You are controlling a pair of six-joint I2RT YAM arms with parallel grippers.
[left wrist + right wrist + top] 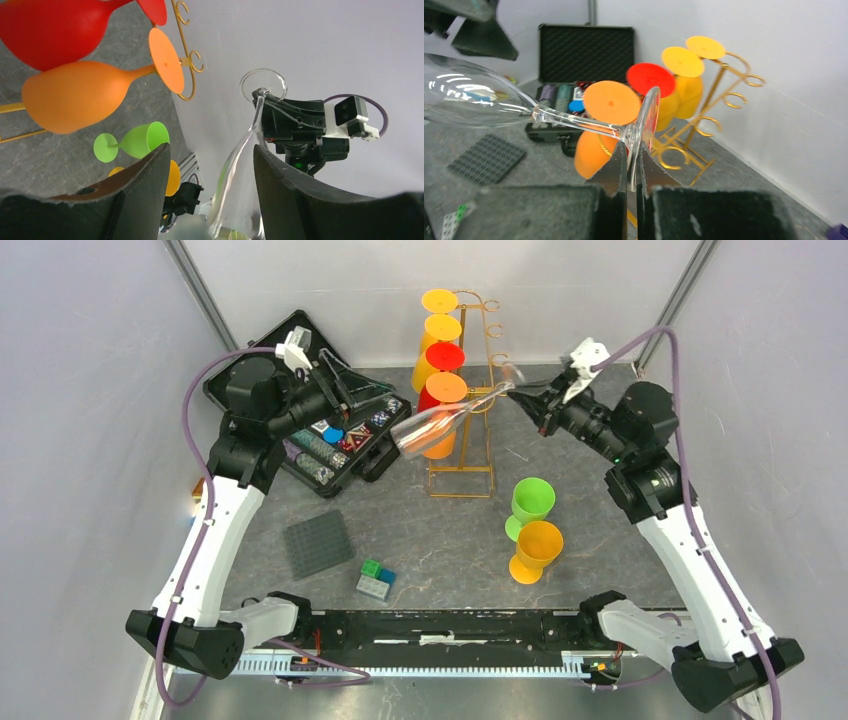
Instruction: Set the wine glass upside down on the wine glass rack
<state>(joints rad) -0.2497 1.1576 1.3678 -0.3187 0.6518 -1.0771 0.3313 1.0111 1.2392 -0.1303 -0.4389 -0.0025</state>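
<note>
We see the right gripper (633, 156) clamped on the foot of the clear wine glass (479, 97). The glass is airborne with its long axis near horizontal. The bowl mouth points toward the left gripper (211, 150), whose fingers stand apart. The wine glass rack (190, 61) stands just behind.

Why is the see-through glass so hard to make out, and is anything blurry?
Top view: the clear glass almost melts into the grey table, marked only by pale glints. Right wrist view: white glare streaks its bowl; the near jaws are out of focus. Left wrist view: its foot is a faint ring against the white wall.
</note>
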